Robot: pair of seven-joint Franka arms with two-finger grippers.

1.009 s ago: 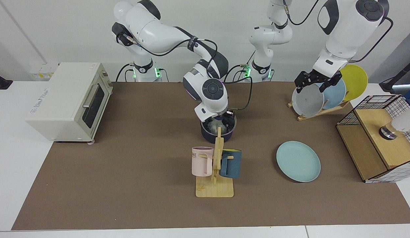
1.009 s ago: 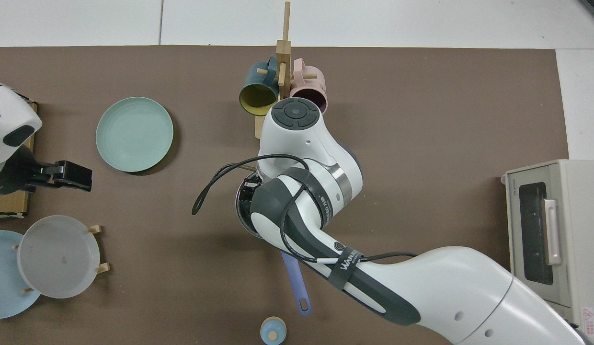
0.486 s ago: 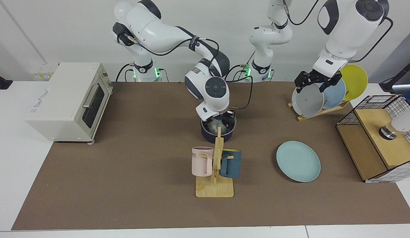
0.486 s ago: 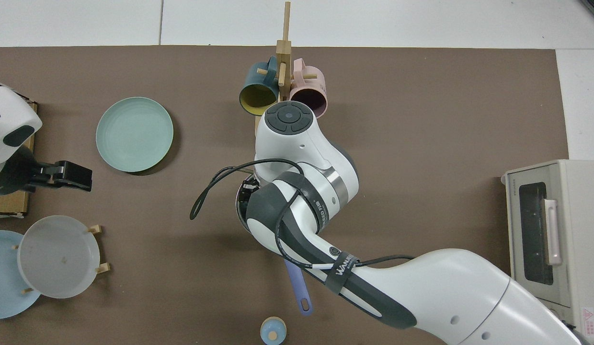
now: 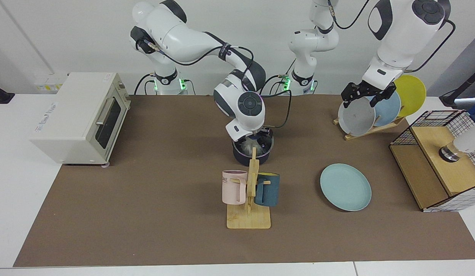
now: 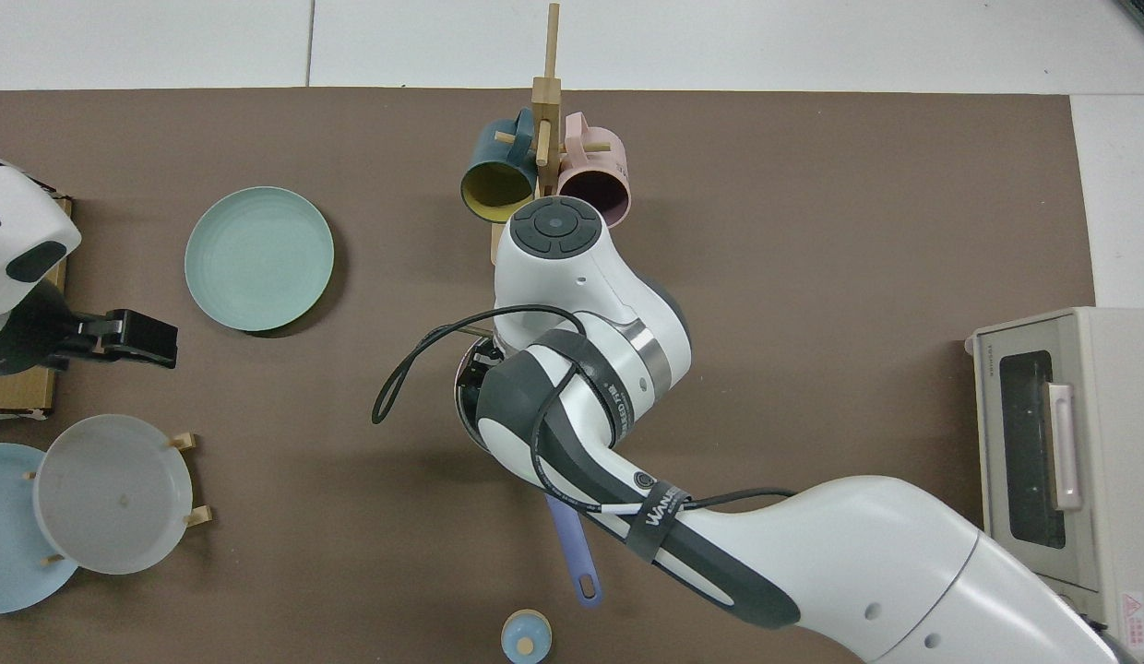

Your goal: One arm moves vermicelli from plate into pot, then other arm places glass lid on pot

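The black pot stands mid-table behind the mug stand, its blue-purple handle pointing toward the arm bases. Whitish vermicelli lies inside it. My right gripper reaches down into the pot's mouth, and the wrist hides most of the pot from above. The pale teal plate is bare. My left gripper waits open beside the plate rack, holding nothing. A small blue knob-like disc lies near the handle's end; no glass around it can be made out.
A wooden stand with a pink mug and a dark teal mug is just in front of the pot. A rack holds grey, sky-blue and yellow plates. A toaster oven and a wire-and-wood shelf flank the mat.
The right wrist has shifted slightly sideways above the pot while its gripper stays in the pot's mouth. The left arm and the plate have not moved.
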